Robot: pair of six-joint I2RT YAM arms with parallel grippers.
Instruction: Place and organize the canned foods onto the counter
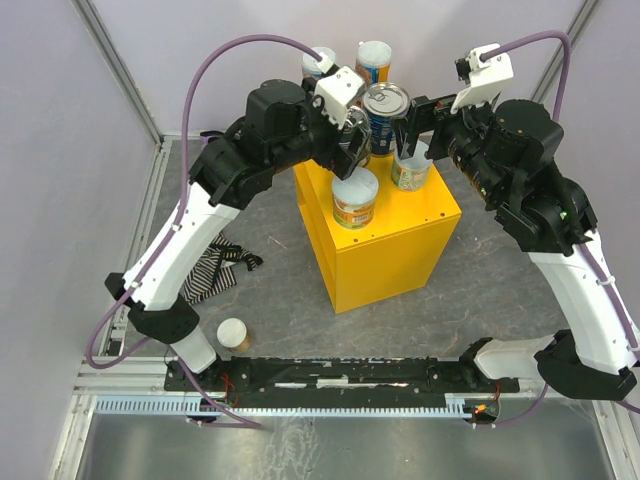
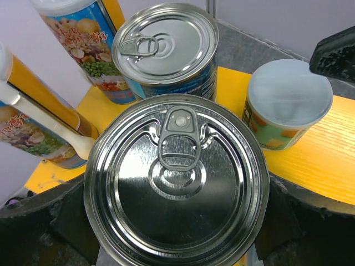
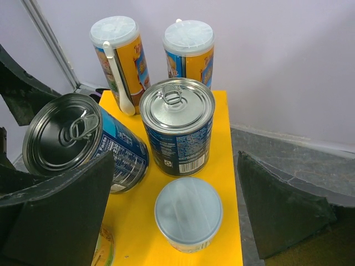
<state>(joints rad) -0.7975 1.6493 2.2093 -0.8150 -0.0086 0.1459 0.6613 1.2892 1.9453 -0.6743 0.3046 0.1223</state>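
The yellow counter (image 1: 390, 245) bears two tall colourful tubes (image 1: 320, 65) (image 1: 373, 60) at its back edge and an upright blue-labelled tin (image 1: 386, 108). My left gripper (image 1: 350, 140) is shut on a second blue tin (image 2: 176, 180), held tilted just above the counter top beside the upright tin (image 2: 165, 47). My right gripper (image 3: 177, 216) is open, its jaws standing apart above a pale-lidded tub (image 3: 188, 213) on the counter. Another orange-labelled tub (image 1: 355, 198) stands at the counter's front left. In the right wrist view the held tin (image 3: 83, 144) leans left of the upright tin (image 3: 177, 127).
One white-lidded can (image 1: 233, 334) stands on the grey floor at the front left, near my left arm's base. A striped black-and-white cloth (image 1: 210, 272) lies left of the counter. Purple walls and a metal rail close the back and left sides.
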